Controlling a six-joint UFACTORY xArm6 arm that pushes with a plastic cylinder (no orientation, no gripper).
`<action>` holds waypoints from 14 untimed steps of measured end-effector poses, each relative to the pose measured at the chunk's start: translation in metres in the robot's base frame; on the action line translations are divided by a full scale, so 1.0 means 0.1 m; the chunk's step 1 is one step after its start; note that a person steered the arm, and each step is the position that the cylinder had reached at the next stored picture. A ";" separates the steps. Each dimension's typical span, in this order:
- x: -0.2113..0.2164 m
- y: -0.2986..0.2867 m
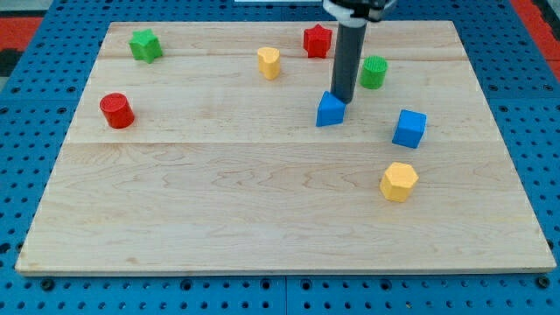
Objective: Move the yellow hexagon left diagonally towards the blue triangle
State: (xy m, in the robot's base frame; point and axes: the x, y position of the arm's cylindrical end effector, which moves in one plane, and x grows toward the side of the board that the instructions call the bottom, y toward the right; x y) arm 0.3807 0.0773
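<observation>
The yellow hexagon [399,181] lies at the lower right of the wooden board [219,201]. The blue triangle [330,109] lies up and to the left of it, near the board's middle. My rod comes down from the view's top, and my tip [342,99] stands right at the blue triangle's upper right edge, touching or nearly touching it. The tip is well above and left of the yellow hexagon.
A blue cube [409,128] lies between the triangle and the hexagon, to the right. A green cylinder [374,72], a red star [317,40] and a yellow heart-like block [269,62] lie near the top. A green star [145,45] and a red cylinder [116,110] lie at the left.
</observation>
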 end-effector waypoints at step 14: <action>1.33 0.39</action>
State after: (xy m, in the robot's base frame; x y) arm 0.5134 0.1161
